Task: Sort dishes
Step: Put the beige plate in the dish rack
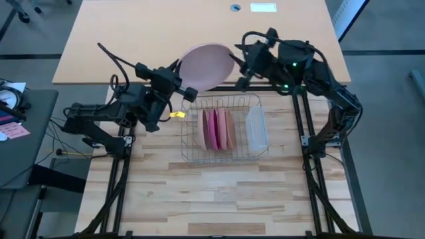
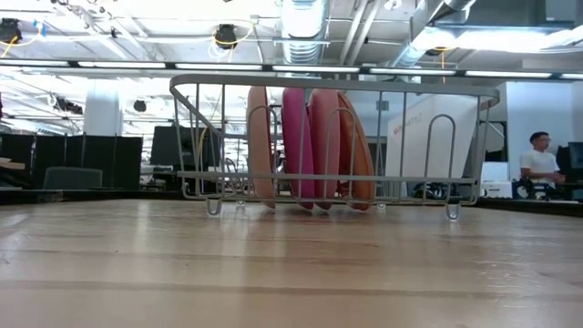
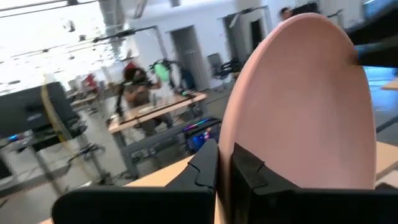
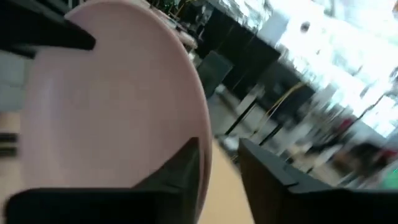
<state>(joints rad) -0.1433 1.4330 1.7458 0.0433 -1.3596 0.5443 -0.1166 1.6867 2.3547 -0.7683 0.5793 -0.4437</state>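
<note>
A pale pink plate [image 1: 206, 65] is held up on edge above the table's far part, behind the wire rack [image 1: 192, 143]. My left gripper [image 1: 189, 91] is shut on its near-left rim. My right gripper [image 1: 234, 65] is open at the plate's right rim [image 4: 204, 155], with one finger on each side of it. Several plates [image 2: 310, 146] in pink, magenta and salmon-orange stand on edge in the rack. My left gripper pinches the pale pink plate's rim [image 3: 231, 140] between its two fingers, one on each face. The fingers come from the table's left side. The plate stands on edge and is lifted clear of the table and the rack. My right gripper: I cannot tell whether it touches the plate.
A translucent rectangular tub [image 1: 256, 129] lies in the rack's right end. Bare wood table stretches in front of the rack [image 1: 219, 192]. People and desks show in the room beyond the table.
</note>
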